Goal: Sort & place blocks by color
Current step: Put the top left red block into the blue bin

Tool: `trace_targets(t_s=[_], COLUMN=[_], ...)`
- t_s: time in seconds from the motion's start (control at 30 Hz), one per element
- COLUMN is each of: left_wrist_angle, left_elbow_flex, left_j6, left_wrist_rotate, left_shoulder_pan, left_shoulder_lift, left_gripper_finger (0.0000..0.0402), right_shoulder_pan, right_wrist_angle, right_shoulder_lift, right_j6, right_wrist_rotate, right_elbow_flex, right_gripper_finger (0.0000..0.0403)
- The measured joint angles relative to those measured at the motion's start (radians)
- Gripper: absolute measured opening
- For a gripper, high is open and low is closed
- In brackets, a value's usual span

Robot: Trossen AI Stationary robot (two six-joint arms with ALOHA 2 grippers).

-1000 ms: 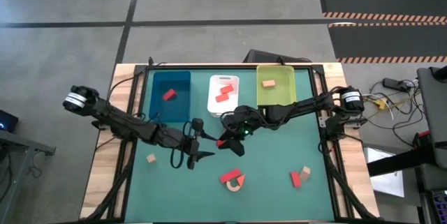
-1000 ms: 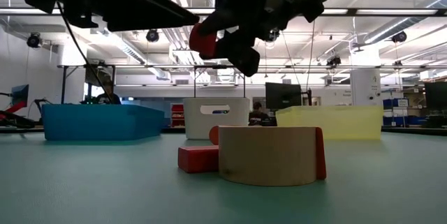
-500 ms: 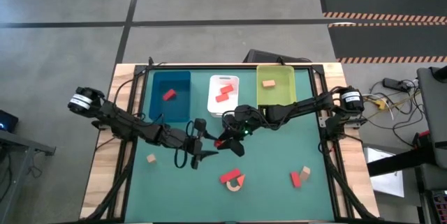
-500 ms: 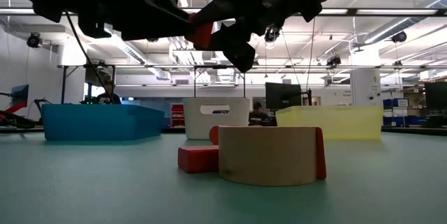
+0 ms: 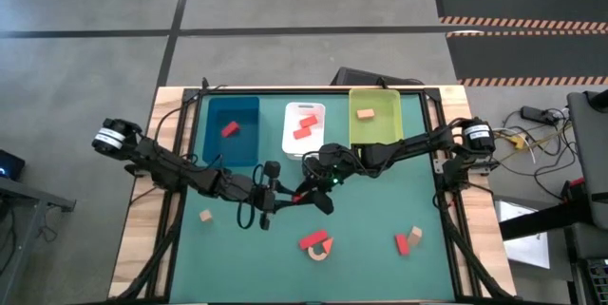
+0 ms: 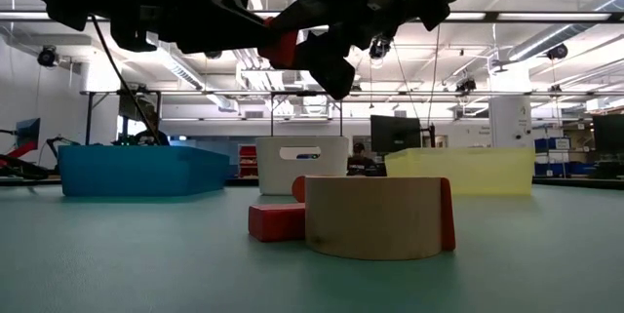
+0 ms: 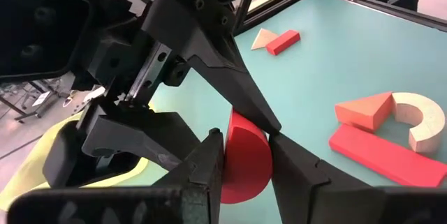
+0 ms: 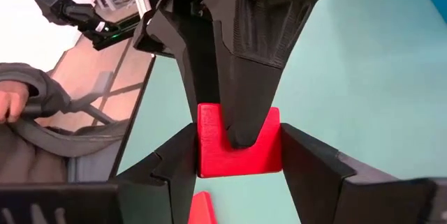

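Hanging above the middle of the worktop (image 5: pixel 380 219), a red half-round block (image 7: pixel 246 155) is pinched at once by both tools, in what reads as a hand-over between the arms. In the right wrist view the right tool (image 8: pixel 237 147) is seen closed on the block's two flat faces, while the left arm's fingers cross it from beyond. In the left wrist view the left tool (image 7: pixel 244 161) is seen with its tips set against the block on either side, narrowed onto it.

The block is judged to be light, rigid painted wood, neither fragile nor compressible. Its paint looks smooth, so a shallow pinch could slide, and the curved edge offers no seat; hold is best taken on the flat parallel faces, as is done here. With two grips crossing on so small a piece, little free surface remains, and it might be twisted or dropped if one tool lets go before the other is firm.

Below, a red brick (image 5: pixel 311 240) and a tan arch (image 5: pixel 320 251) lie touching on the worktop, with a red and a tan piece (image 5: pixel 408 240) to their right and one tan cube (image 5: pixel 205 216) far to the left. At the far edge stand a blue tray (image 5: pixel 213 149), a white tray (image 5: pixel 320 109) and a yellow-green tray (image 5: pixel 389 129), the first two holding red blocks, the last a tan one.
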Motion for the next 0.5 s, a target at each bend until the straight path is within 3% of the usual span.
trace_targets(t_s=[0.27,0.5], left_wrist_angle=[-0.007,-0.016], left_elbow_flex=[0.0,0.0], left_j6=[-0.029,-0.093], left_wrist_rotate=[0.006,-0.006], left_shoulder_pan=[0.0,0.001], left_shoulder_lift=[-0.003,-0.005], left_gripper_finger=[0.0074,0.0074], right_shoulder_pan=[-0.012,-0.048], right_wrist_angle=[-0.005,-0.122], right_shoulder_lift=[0.0,-0.027], right_j6=[-0.019,-0.064], right_wrist_rotate=[0.003,-0.006], right_elbow_flex=[0.0,0.001], right_gripper_finger=[0.024,0.0288])
